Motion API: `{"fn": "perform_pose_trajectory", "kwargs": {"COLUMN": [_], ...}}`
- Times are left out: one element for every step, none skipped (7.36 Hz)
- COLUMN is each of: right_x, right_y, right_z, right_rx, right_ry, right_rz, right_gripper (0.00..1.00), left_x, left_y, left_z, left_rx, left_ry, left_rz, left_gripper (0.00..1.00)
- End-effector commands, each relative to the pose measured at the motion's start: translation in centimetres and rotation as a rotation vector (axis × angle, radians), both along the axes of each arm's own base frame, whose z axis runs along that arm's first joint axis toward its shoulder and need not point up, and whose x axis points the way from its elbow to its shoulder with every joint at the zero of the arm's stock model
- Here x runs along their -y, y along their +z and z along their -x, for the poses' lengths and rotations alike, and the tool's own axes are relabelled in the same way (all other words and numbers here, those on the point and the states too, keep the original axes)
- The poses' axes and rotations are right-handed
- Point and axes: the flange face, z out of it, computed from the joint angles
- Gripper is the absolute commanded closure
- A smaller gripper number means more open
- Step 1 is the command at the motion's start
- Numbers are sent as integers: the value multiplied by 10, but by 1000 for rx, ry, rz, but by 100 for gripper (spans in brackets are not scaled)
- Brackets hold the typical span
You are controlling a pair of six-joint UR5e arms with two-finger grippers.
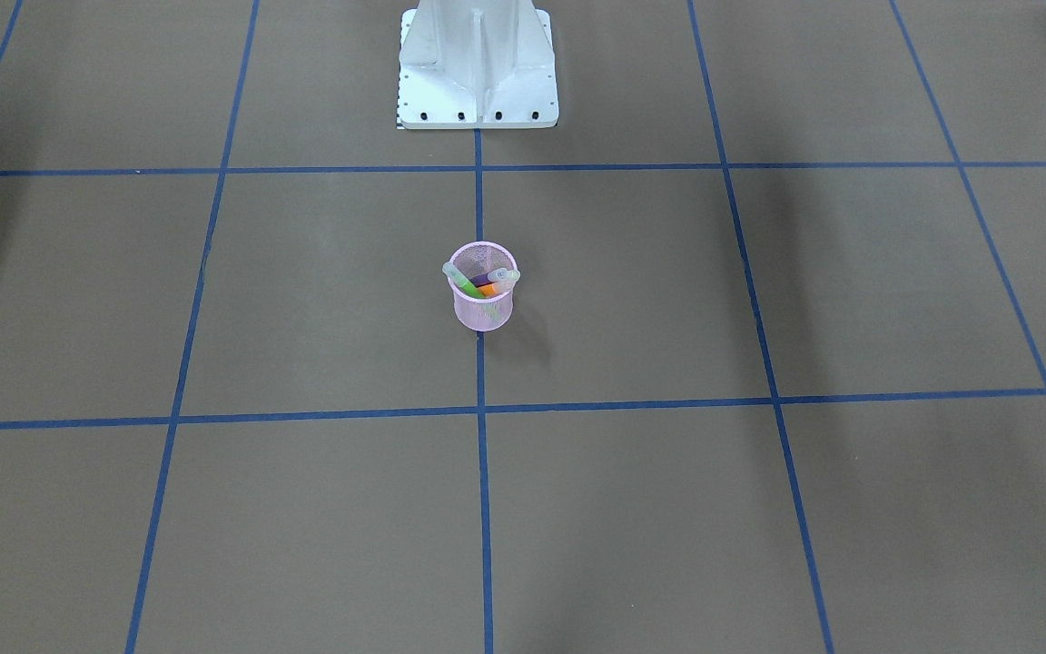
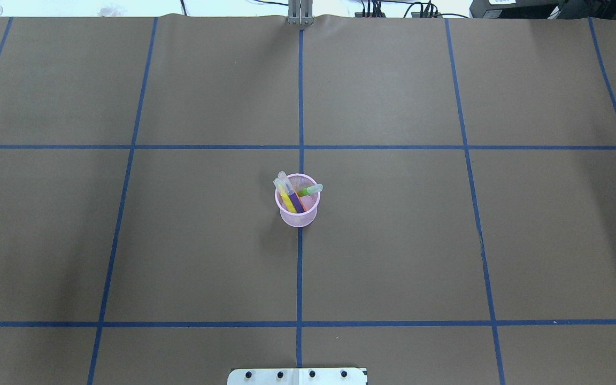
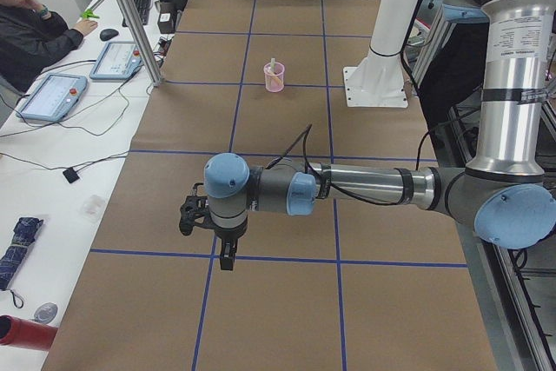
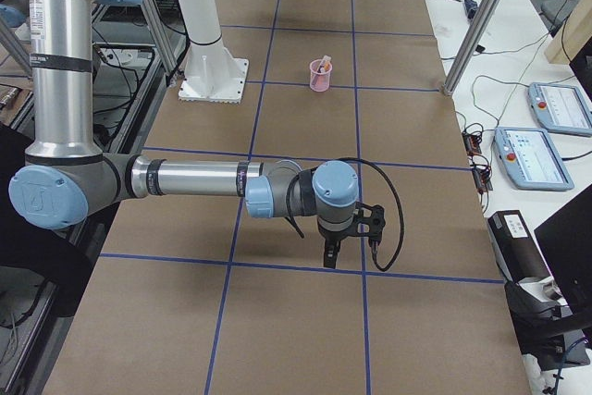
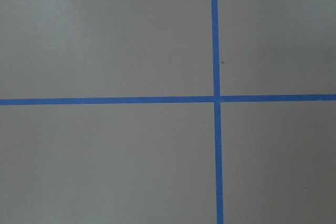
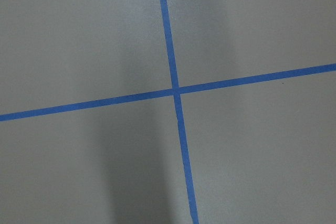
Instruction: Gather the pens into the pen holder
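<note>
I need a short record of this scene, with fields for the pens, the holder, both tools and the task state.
pens: green pen, purple pen, orange pen, yellow pen, all leaning inside the holder
holder: pink mesh pen holder, upright on the table, over a blue tape line
left: left tool above the table, far from holder; open or shut unclear
right: right tool likewise
task: looks complete

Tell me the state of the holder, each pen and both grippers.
pen holder: upright, all four pens inside
green pen: in holder, leaning, cap up
purple pen: in holder, leaning, cap up
orange pen: in holder, leaning beside the purple
yellow pen: in holder, leaning
left gripper: far from holder, open or shut cannot tell
right gripper: far from holder, cannot tell
</note>
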Motion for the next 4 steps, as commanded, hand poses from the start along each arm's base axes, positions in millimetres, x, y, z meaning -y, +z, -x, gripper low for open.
{"fn": "perform_pose_trajectory", "kwargs": {"right_x": [0, 1, 1, 0], "right_y": [-1, -2, -2, 0], "right_z": [0, 0, 0, 0], "right_rx": [0, 0, 0, 0], "right_ry": [0, 0, 0, 0], "right_rz": [-3, -5, -5, 0], "right_gripper": [0, 0, 0, 0], "left_x": [-1, -2, -1, -1], "left_y": [2, 4, 3, 3], "left_z": [0, 0, 0, 0], "left_rx": [-1, -1, -1, 1], "left_ry": [-1, -1, -1, -1], "left_rz": [5, 10, 8, 8], "left_gripper": [0, 0, 0, 0]}}
